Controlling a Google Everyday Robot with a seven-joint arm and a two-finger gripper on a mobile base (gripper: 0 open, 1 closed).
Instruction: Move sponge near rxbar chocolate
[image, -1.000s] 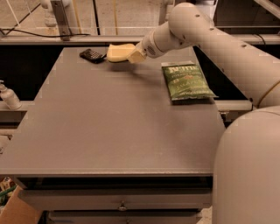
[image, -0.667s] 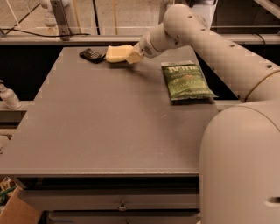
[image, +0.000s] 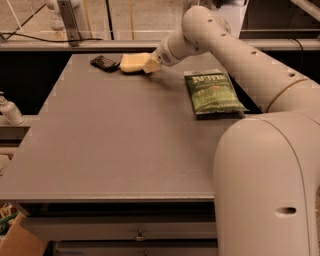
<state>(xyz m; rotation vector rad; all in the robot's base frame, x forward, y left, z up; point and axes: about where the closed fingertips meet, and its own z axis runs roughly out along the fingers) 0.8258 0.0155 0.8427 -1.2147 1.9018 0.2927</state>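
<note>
Lately the claw (image: 150, 65), at the near end of the sponge (image: 133, 62) on the far side of the bench (image: 125, 150), had nudged it slightly closer, to just beside the rxbar chocolate (image: 104, 63), so the task looked nearly done; whether the claw pinched it I could not tell.

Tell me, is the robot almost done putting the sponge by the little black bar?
Almost. Done: the sponge is at the far end of the table, just right of the rxbar chocolate, with barely any gap. In hand: the gripper is at the sponge's right end. Left: probably only the gripper backing away from the sponge. The green chip bag lies further right, out of the way.
</note>
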